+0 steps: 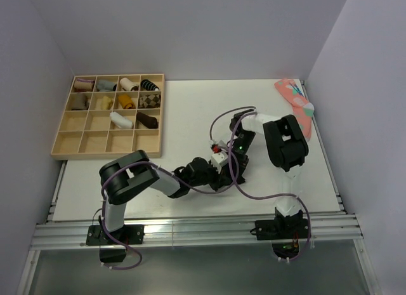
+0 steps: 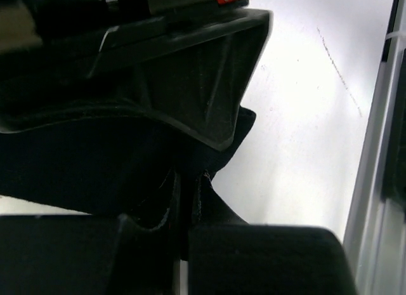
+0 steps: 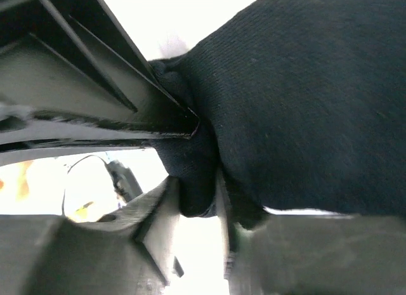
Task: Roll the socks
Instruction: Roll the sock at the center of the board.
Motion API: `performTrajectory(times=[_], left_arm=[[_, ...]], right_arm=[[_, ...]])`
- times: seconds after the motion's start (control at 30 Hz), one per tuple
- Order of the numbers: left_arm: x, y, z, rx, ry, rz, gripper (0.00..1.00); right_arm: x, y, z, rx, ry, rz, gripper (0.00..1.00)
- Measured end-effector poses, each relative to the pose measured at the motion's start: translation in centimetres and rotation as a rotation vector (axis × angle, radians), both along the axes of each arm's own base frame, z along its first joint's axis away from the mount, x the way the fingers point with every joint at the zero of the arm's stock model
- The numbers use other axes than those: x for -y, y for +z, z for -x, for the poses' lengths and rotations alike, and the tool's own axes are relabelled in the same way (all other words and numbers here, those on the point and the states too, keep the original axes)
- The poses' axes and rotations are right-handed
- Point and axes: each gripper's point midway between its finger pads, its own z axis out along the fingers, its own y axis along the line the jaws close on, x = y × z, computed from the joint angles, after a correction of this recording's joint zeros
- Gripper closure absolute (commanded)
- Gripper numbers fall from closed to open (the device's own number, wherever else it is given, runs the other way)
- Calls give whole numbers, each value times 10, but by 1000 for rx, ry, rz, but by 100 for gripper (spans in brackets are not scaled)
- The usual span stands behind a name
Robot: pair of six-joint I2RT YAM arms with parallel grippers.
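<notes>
A black sock (image 3: 304,104) lies on the white table between my two grippers, which meet at the table's middle. In the top view the grippers hide most of it. My left gripper (image 1: 217,179) is shut on a fold of the black sock (image 2: 95,174); its fingertips (image 2: 203,187) pinch the cloth. My right gripper (image 1: 232,173) is opening on another fold of the same sock, with cloth still between its fingers (image 3: 158,200). Each wrist view shows the other gripper's finger close above the sock, in the left wrist view (image 2: 190,73) and in the right wrist view (image 3: 82,98).
A wooden compartment tray (image 1: 63,133) with several rolled socks stands at the back left, among them a dark roll with a pale end (image 1: 146,120). A coral-pink spotted sock (image 1: 298,104) lies at the back right. A metal rail (image 1: 190,230) runs along the near edge.
</notes>
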Motion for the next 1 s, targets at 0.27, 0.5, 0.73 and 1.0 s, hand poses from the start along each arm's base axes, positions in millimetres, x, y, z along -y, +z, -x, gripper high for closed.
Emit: performTrajectory(times=[0.27, 0.5, 0.73, 1.0], left_arm=[[5, -1, 1, -157, 6, -18, 100], [-2, -1, -1, -364, 4, -26, 100], [-4, -2, -4, -593, -6, -45, 100], [-5, -3, -6, -792, -25, -54, 100]], right_arm=[[-2, 25, -41, 230, -91, -112, 60], [16, 59, -66, 427, -186, -226, 59], [34, 47, -42, 492, -112, -269, 58], [36, 59, -28, 642, 22, -341, 53]])
